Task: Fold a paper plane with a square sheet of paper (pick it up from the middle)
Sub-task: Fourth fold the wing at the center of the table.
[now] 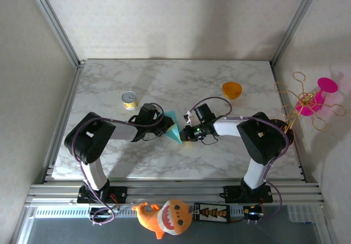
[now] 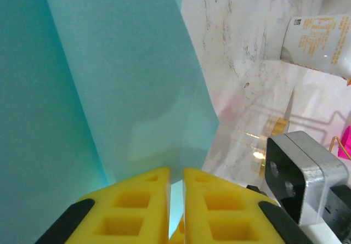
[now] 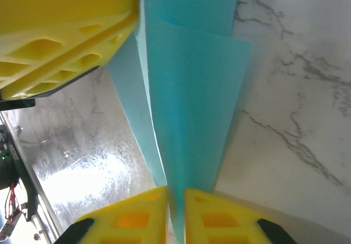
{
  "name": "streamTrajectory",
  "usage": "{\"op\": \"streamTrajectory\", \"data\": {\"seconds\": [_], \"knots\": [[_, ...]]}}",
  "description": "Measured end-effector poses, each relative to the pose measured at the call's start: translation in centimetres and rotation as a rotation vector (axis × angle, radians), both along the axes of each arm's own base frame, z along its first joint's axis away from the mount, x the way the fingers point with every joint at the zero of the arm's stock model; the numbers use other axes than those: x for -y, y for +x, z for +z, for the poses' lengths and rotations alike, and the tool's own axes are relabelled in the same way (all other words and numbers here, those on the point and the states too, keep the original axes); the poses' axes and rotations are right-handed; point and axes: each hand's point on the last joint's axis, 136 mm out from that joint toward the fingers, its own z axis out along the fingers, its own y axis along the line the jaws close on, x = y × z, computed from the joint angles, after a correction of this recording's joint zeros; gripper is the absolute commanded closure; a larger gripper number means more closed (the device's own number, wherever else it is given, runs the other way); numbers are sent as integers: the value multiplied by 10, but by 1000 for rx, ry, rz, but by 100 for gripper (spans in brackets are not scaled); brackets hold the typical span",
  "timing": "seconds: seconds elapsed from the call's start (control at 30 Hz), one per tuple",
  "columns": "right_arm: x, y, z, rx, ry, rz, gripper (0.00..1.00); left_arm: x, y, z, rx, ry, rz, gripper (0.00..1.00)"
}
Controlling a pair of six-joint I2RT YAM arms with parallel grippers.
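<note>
Paper plane (image 1: 174, 126), teal: sitting at the middle of the table (image 1: 219, 162). Left gripper (image 2: 175, 174) is part open at its side edge; right gripper (image 3: 175, 193) is at its narrow end, jaws part open.

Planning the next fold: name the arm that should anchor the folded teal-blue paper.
Right, probably: the right gripper is part open around the folded teal-blue paper sheet on its crease near the narrow tip; the left gripper is part open at a side edge.
</note>
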Motion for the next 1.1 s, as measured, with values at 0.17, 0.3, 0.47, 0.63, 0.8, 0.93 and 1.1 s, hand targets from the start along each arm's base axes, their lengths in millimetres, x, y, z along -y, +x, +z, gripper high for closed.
{"op": "streamTrajectory", "data": {"seconds": [0.17, 0.3, 0.47, 0.63, 0.8, 0.93, 1.1], "knots": [[-1, -1, 0, -4, 6, 4, 78, 0, 0, 0, 0, 0, 0, 86], [-1, 0, 1, -2, 8, 4, 78, 0, 0, 0, 0, 0, 0, 86], [-3, 4, 1, 8, 0, 0, 81, 0, 0, 0, 0, 0, 0, 87], [-3, 5, -1, 10, -8, -3, 85, 0, 0, 0, 0, 0, 0, 87], [-2, 6, -3, 15, -18, -7, 89, 0, 0, 0, 0, -1, -1, 86], [-2, 6, -4, 15, -21, -9, 90, 0, 0, 0, 1, -1, -1, 86], [-2, 6, -4, 14, -22, -9, 90, 1, 1, 2, 8, -9, -4, 86]]}}
